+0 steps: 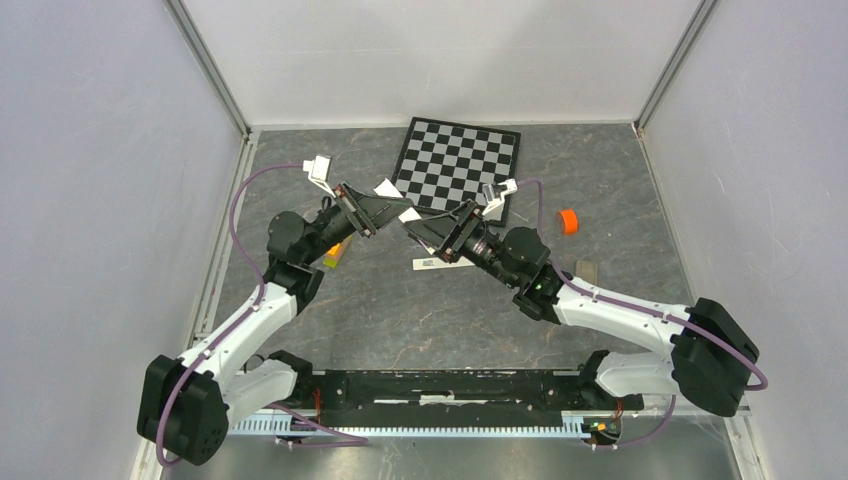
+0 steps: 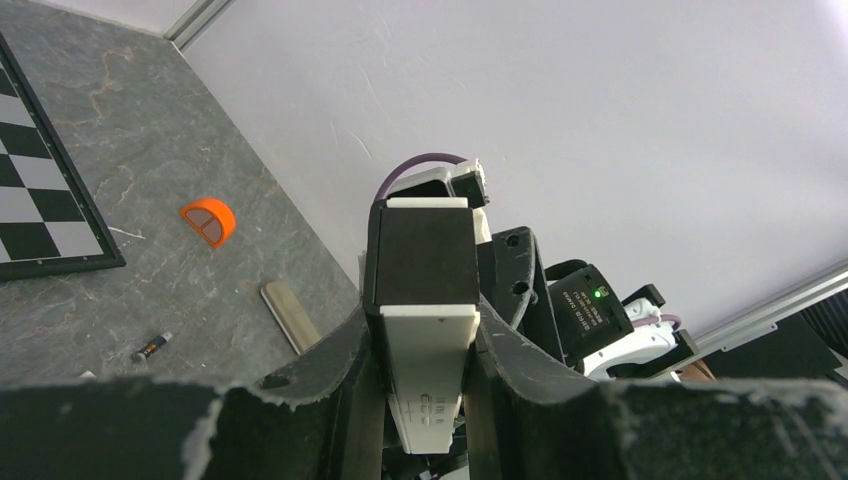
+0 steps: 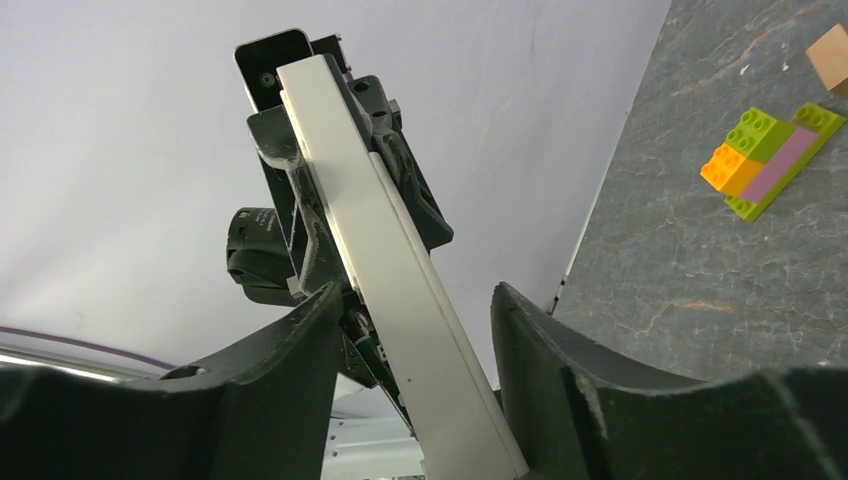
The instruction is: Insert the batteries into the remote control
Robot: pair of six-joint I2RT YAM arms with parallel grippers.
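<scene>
Left wrist: left gripper [image 2: 423, 335] pinches the remote control [image 2: 420, 260], jaws part-closed; right gripper [image 3: 415, 300] straddles it loosely. Left of the left gripper, a battery [image 2: 152, 347] lies on the grey stone-patterned table [image 2: 200, 120]; white walls [image 2: 600, 100].

Checkerboard [image 1: 460, 160], orange cap [image 1: 568, 221], cream block [image 2: 290, 315], Lego bricks [image 3: 768, 160] on grey table [image 1: 420, 310].

The left arm [image 1: 250, 315] and right arm [image 1: 610, 310] each leaned forward and inward, elbows bent outward, so that the left claw [image 1: 393, 211] and right claw [image 1: 422, 230] faced each other tip to tip. The left claw's fingers [image 2: 330, 390] were clamped on the remote control [image 2: 428, 345]. The right claw's fingers [image 3: 545, 370] straddled it just ahead of the left claw, with a gap beside one finger.
</scene>
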